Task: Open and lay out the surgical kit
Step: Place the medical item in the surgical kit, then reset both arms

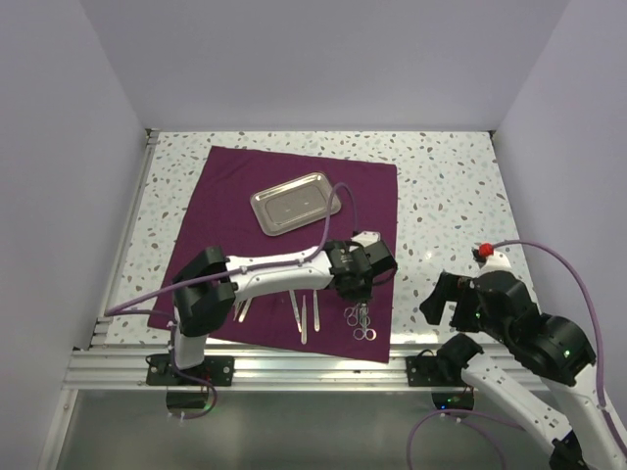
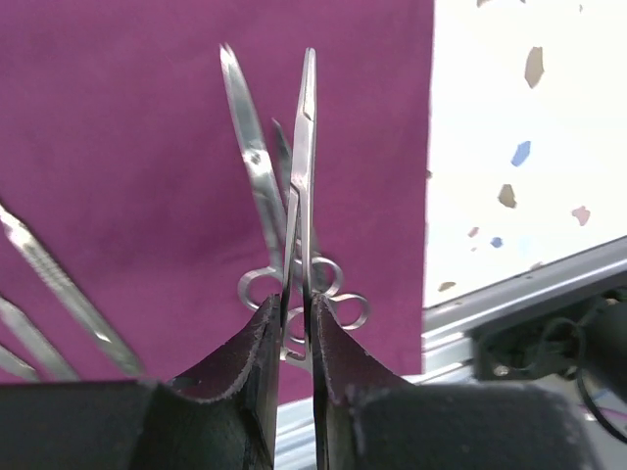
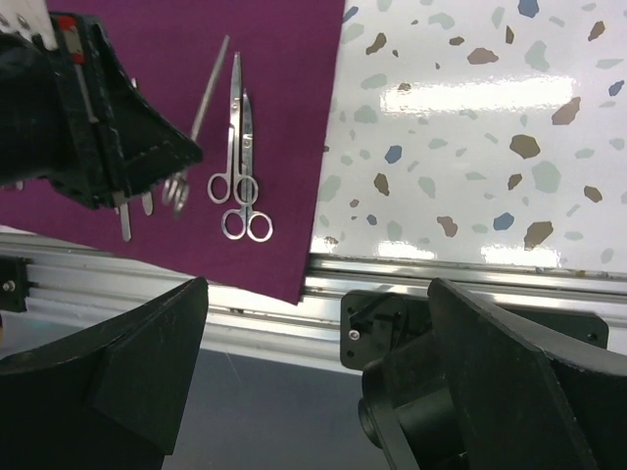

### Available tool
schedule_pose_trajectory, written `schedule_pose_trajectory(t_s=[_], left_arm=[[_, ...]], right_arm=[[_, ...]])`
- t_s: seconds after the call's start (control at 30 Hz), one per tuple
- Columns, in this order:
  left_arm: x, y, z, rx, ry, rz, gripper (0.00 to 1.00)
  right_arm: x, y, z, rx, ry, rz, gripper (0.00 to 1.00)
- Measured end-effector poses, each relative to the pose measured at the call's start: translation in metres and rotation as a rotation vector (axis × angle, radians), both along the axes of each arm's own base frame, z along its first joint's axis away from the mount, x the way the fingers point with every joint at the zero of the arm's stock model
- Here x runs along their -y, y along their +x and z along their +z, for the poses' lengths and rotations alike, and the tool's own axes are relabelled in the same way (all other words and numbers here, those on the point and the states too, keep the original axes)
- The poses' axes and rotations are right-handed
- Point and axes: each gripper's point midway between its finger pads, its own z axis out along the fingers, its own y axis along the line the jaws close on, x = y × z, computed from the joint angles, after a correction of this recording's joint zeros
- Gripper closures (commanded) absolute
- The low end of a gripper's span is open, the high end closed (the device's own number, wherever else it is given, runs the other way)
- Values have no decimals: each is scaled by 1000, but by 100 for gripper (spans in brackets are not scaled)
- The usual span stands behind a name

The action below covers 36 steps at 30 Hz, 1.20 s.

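A: What do you hold, and where?
B: My left gripper (image 2: 295, 308) is clamped on one scissors (image 2: 307, 127), over the cloth (image 2: 118, 147) at its near right corner, tips towards the far edge. The other scissors (image 2: 247, 147) lie just below, parallel. My right gripper (image 3: 315, 294) stands wide open, well apart

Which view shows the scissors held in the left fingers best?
Left wrist: the scissors run up the frame's middle, pinched edge-on between the left fingers over the cloth. The right wrist view shows them small and slanted, handles half hidden behind those fingers. In the top view I can pick them out below the arm.
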Motion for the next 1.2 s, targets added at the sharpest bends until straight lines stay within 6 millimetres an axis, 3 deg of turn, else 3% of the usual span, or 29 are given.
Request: schedule_pose_trajectory(t_s=[0.1,0.23,0.37,0.47,0.63,0.8,0.87,0.93,0.97,1.07,1.1,1.2], left_arm=[[10,-15,-3,1,-11,15,97],[16,-23,-21,-7,8,45,71],[15,-27,-40,-11,49,83,62],[14,-28,-41,-1,53,106,50],[9,-27,-37,22,66,131,43],[-3,-21,2,91,63,143,39],[-13,-16,29,139,41,149,29],[-26,-11,56,191,27,150,1],[-35,-8,71,220,19,154,0],[-77,6,116,304,9,196,0],[-89,13,124,319,10,220,0],[-149,34,148,384,23,297,0]], right_arm=[[-1,-5,3,21,26,20,2],[-2,-9,6,37,47,42,1],[-3,-11,11,48,54,63,2],[-4,-13,17,64,69,78,1],[-2,-16,32,117,96,87,2],[-2,-18,46,157,123,96,2],[-2,-21,57,182,146,103,1],[-3,-23,68,207,171,112,2],[-3,-24,72,216,179,114,2],[-4,-24,77,220,187,119,2],[-5,-24,77,212,186,122,2],[-10,-21,73,181,176,132,2]])
